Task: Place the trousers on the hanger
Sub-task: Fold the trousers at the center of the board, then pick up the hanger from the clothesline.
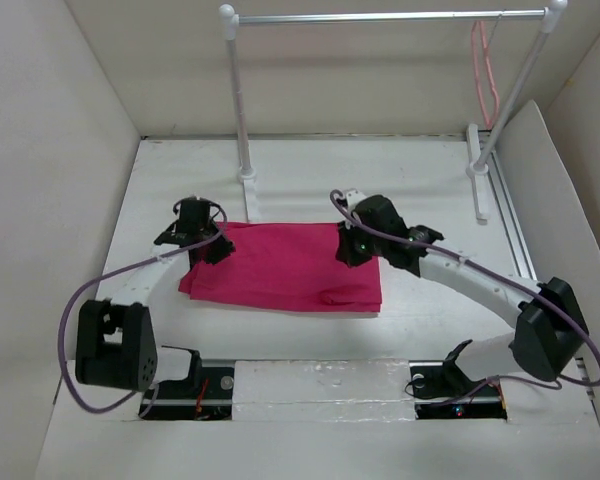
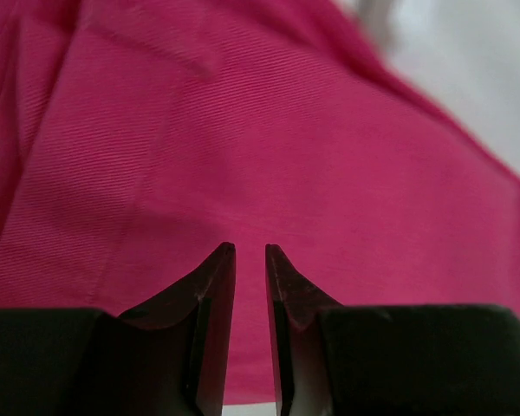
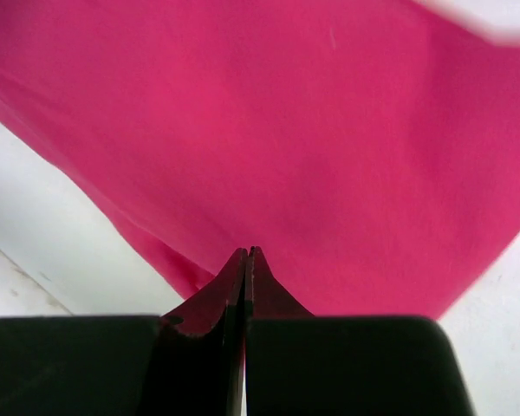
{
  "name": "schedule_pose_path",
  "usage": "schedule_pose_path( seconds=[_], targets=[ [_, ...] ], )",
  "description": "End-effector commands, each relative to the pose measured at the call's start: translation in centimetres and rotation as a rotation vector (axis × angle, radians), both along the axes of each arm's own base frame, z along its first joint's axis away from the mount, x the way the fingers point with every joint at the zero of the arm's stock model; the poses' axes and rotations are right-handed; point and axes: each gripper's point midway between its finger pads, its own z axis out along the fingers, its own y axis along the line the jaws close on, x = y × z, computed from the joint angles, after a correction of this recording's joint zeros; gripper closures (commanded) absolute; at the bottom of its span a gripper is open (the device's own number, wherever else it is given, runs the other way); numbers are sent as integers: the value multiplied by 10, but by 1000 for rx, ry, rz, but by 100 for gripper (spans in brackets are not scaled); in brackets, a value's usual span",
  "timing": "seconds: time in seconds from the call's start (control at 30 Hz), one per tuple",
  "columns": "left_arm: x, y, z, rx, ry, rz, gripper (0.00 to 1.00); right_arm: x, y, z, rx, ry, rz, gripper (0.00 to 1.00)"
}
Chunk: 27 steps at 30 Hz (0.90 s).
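Observation:
The magenta-pink trousers (image 1: 280,268) lie folded flat in the middle of the white table. My left gripper (image 1: 206,245) is low over their left end; in the left wrist view (image 2: 250,247) the jaws stand a narrow gap apart with only fabric (image 2: 286,147) behind them. My right gripper (image 1: 351,248) is over their upper right corner; in the right wrist view (image 3: 247,251) the jaws are pressed together well above the cloth (image 3: 329,130), near its edge. The light-pink hanger (image 1: 486,75) hangs from the rail at the far right, away from both grippers.
A white-and-silver clothes rail (image 1: 380,17) stands across the back on two posts (image 1: 242,110) (image 1: 500,120). White walls enclose the table on the left, back and right. Purple cables loop from both arms.

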Motion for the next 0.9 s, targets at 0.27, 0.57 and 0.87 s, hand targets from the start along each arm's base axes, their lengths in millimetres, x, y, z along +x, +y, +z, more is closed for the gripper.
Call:
schedule_pose_path(
  seconds=[0.27, 0.57, 0.87],
  targets=[
    [-25, 76, -66, 46, 187, 230, 85, -45, -80, -97, -82, 145, -163, 100],
    [9, 71, 37, 10, -129, 165, 87, -25, -54, -3, -45, 30, -66, 64],
    [41, -49, 163, 9, -443, -226, 100, 97, -126, 242, -87, -525, -177, 100]
  ],
)
